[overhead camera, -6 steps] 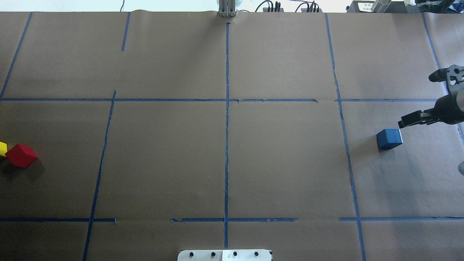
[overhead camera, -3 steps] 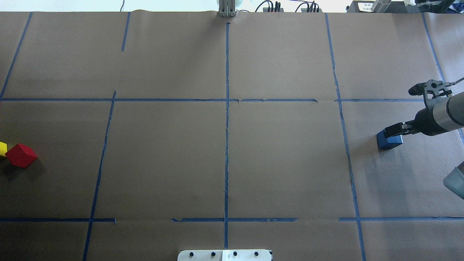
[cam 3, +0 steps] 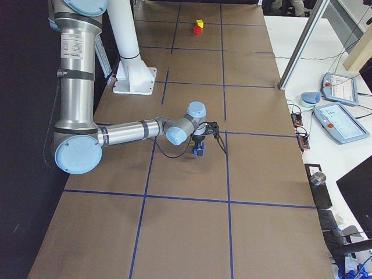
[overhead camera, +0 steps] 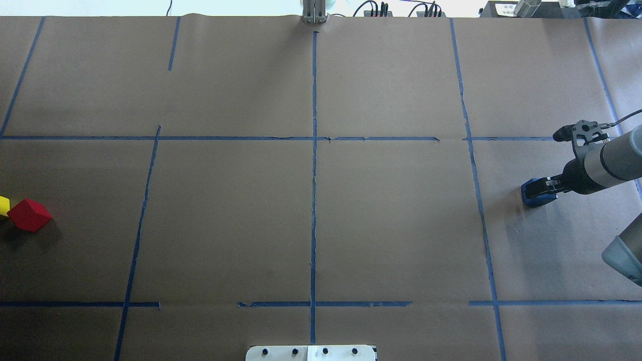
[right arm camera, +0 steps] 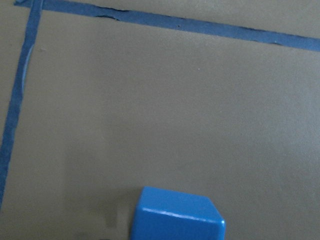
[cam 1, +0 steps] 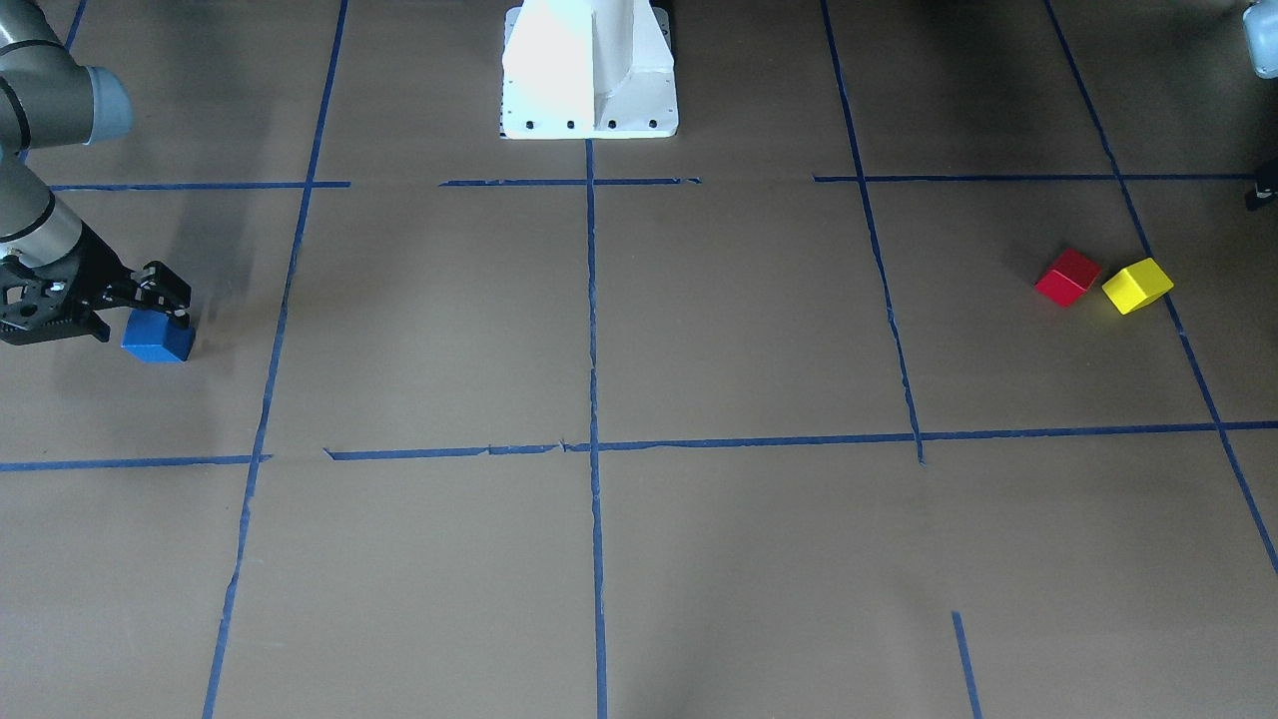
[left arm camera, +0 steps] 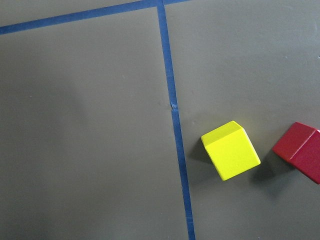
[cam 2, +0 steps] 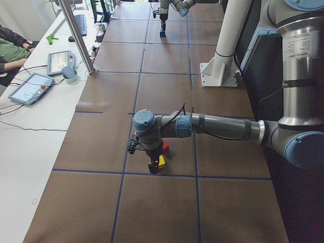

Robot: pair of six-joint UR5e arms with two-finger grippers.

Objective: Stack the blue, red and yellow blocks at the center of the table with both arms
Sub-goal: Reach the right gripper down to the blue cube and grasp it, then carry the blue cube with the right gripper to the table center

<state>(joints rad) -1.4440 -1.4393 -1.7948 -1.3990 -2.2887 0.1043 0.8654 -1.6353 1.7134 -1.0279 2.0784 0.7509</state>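
Overhead exterior shows the right gripper (overhead camera: 542, 184) low over the blue block (overhead camera: 533, 199), which sits flat on the table (overhead camera: 391, 225) far out on the robot's right, well away from the centre. The black fingers hide the block's top, and they are still apart, not yet pressing its sides. The red block (cam 1: 1066, 277) and yellow block (cam 1: 1136, 286) lie just beside each other at the opposite end, under the left gripper (cam 2: 153, 167), whose finger gap cannot be told.

The step in hand appears to be the pick-up of the blue block. To do it well, the fingers should likely meet two opposite flat faces squarely, low enough to hold the cube's middle, then lift straight up before travelling to the centre.

As a cube, the blue block has no long axis. It rests on one face, its sides turned slightly off the blue tape lines (overhead camera: 314, 200), so the wrist probably needs a matching small twist. The red block sits more nearly cornerwise to the grid.
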